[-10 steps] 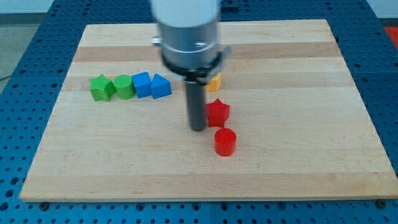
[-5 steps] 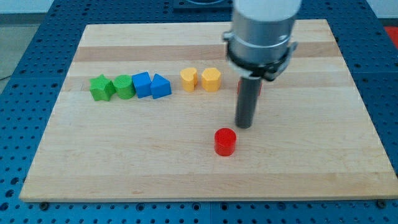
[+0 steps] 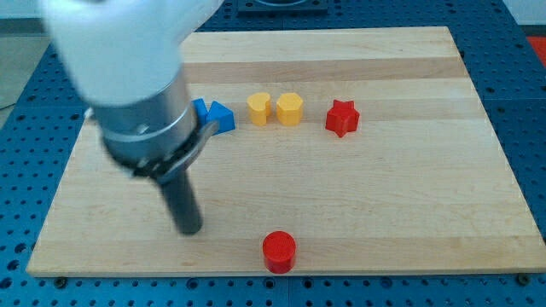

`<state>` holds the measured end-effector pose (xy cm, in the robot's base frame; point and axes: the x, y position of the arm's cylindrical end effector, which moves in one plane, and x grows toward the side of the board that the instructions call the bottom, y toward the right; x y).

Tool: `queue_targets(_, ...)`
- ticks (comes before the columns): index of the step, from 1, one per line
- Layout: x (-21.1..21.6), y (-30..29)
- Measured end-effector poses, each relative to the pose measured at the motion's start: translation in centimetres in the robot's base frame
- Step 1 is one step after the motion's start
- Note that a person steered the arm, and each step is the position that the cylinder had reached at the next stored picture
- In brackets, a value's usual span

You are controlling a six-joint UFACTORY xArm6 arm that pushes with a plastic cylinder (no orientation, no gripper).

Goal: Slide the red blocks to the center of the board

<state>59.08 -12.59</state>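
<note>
Camera view recorded the arm's blurred grey body (image 3: 141,81) covering the table's (image 3: 409,213) upper-left part. It hid whatever lay behind it and cut off the left side of a blue block (image 3: 200,108), shape unclear. Tool: a bare dark rod with no jaws, holding nothing; my tip (image 3: 188,228) rested on the wood, touching no block. Red cylinder (image 3: 279,251): to the tip's right, slightly nearer the view's bottom, close to the table's bottom edge. Red star (image 3: 342,118): well apart, up and right of the tip. Blue wedge-like block (image 3: 222,117), yellow rounded block (image 3: 258,108) and yellow hexagonal block (image 3: 289,108): in a row above the tip. Surface: pale wooden planks. Surround: blue perforated base (image 3: 520,102).
</note>
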Motion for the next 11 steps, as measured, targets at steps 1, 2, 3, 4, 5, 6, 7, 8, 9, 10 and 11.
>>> queue_targets(1, 2.7, 0.0)
queue_targets(2, 2.8, 4.9)
queue_targets(3, 2.5, 15.1)
queue_targets(4, 1.3, 19.2)
queue_targets(5, 1.9, 19.1)
queue_targets(6, 2.7, 20.2)
queue_targets(7, 1.5, 22.2)
queue_targets(8, -0.5, 22.7)
queue_targets(9, 0.7, 22.9)
queue_targets(10, 0.0, 24.8)
queue_targets(11, -5.0, 25.4)
